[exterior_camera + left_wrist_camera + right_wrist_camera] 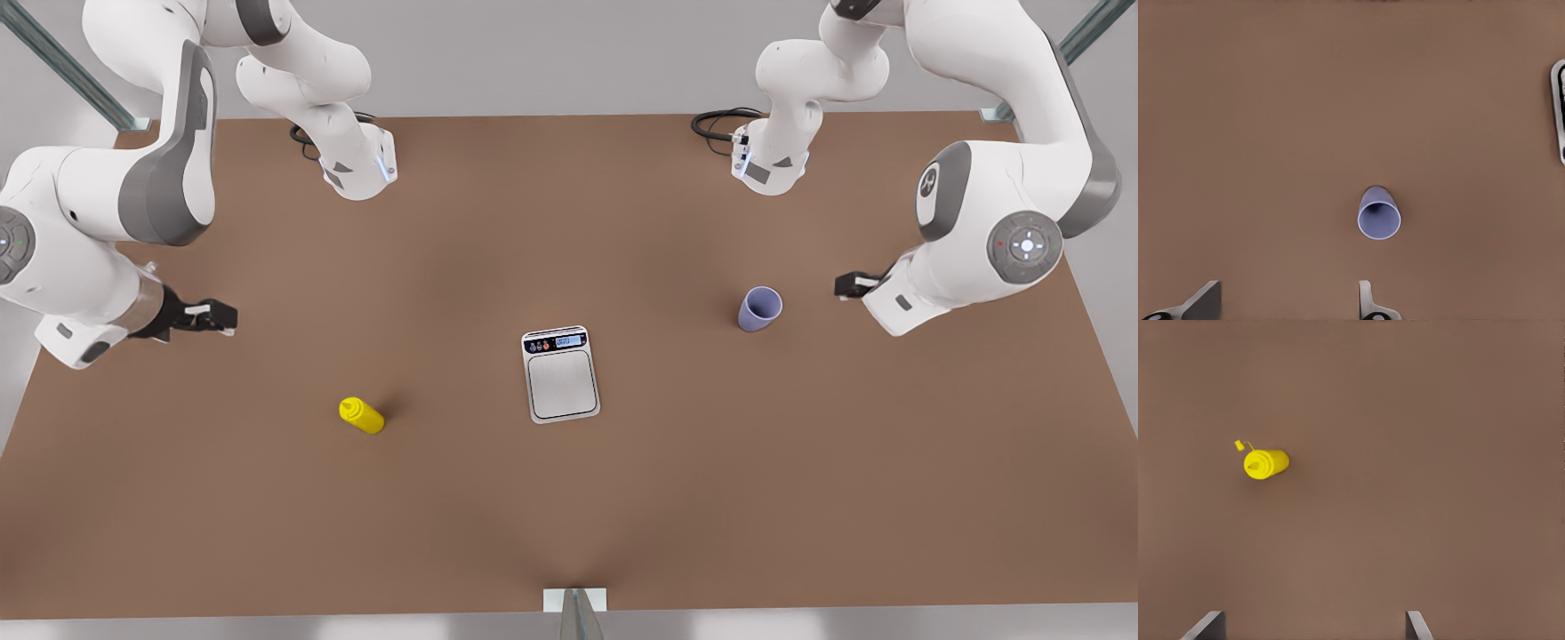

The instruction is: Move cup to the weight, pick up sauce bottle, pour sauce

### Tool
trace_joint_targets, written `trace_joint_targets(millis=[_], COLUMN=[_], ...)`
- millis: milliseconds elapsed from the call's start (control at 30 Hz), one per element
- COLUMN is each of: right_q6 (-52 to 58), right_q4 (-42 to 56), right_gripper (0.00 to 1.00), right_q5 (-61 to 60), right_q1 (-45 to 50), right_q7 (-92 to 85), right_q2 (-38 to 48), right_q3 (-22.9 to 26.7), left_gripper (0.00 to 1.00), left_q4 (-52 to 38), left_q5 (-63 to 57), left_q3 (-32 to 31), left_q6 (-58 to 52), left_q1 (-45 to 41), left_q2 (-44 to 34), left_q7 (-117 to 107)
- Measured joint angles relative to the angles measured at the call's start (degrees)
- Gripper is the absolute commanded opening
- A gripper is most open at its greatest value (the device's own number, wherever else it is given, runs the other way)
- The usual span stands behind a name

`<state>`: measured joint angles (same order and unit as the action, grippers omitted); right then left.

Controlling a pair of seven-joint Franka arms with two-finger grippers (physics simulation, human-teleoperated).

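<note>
Looking down at the brown table [569,516], we see 2 white robot arms and 3 small things.

We see the left gripper [852,284] at the front view's right side, because its wrist camera looks at the cup [1379,213]. Its 2 fingers [1365,297] are spread apart and hold nothing. The cup stands out in front of the fingertips, not touching them. It lines up with 1 finger, not with the middle of the gap. From the front we see the cup [759,308] near this gripper, on the side where the weight is.

We see the right gripper [213,316] at the front view's left side. Its wrist camera looks at the sauce bottle [1266,463]. Its 2 fingers [1415,625] are spread wide apart and hold nothing. The sauce bottle sits well out ahead of the fingertips, closer to 1 finger's side than to the other. We see its pointed tip and a tiny yellow cap beside the tip. In the front view the sauce bottle [362,415] is well apart from this gripper.

We see the weight [560,374] lying flat on the table between the cup and the sauce bottle, well apart from both. Nothing sits on its grey top. Its edge [1559,110] also peeks in far off to the side of the left gripper's fingers.
</note>
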<state>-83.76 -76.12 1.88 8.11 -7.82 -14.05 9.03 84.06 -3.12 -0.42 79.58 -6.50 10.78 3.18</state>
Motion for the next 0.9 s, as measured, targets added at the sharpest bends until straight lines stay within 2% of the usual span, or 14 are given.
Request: trace_joint_targets(millis=[133, 300, 333, 433, 500, 667, 900], right_q6=[-2.42, -4.18, -3.91, -2.32, -0.88, -2.99, -10.21], right_q4=[-3.63, -8.49, -8.77, -9.48, -9.82, -9.12, -9.53], right_gripper=[1.0, 1.0, 1.0, 1.0, 1.0, 1.0, 1.0], right_q5=[-1.43, -16.1, -19.58, -29.06, -34.59, -45.24, -58.62], right_q1=[-0.53, -6.79, -8.94, -12.46, -14.35, -14.78, -14.74], right_q7=[-1.38, -9.82, -12.21, -20.63, -27.5, -47.79, -76.58], right_q2=[0.03, -11.83, -14.17, -18.47, -22.27, -25.95, -29.46], right_q3=[-0.11, -0.09, -0.07, -0.06, -0.1, -0.16, -0.16], left_gripper=[1.0, 1.0, 1.0, 1.0, 1.0, 1.0, 1.0], left_q4=[0.23, 1.52, 4.67, 23.72, 31.01, 38.39, 41.88], left_q5=[0.13, 0.24, 0.26, 0.36, 0.39, 1.81, 2.39], left_q3=[0.1, 0.07, 0.07, 0.12, 0.26, 0.25, 0.24], left_q6=[1.83, 1.35, 1.77, 8.19, 13.41, 23.38, 31.4], left_q1=[0.02, 0.89, 1.13, 1.24, 1.28, 0.57, -0.41], left_q2=[0.33, 1.51, 0.47, -2.74, -2.97, -2.44, 0.33], left_q7=[0.17, 0.4, 0.44, 0.58, 0.83, 1.4, 1.99])
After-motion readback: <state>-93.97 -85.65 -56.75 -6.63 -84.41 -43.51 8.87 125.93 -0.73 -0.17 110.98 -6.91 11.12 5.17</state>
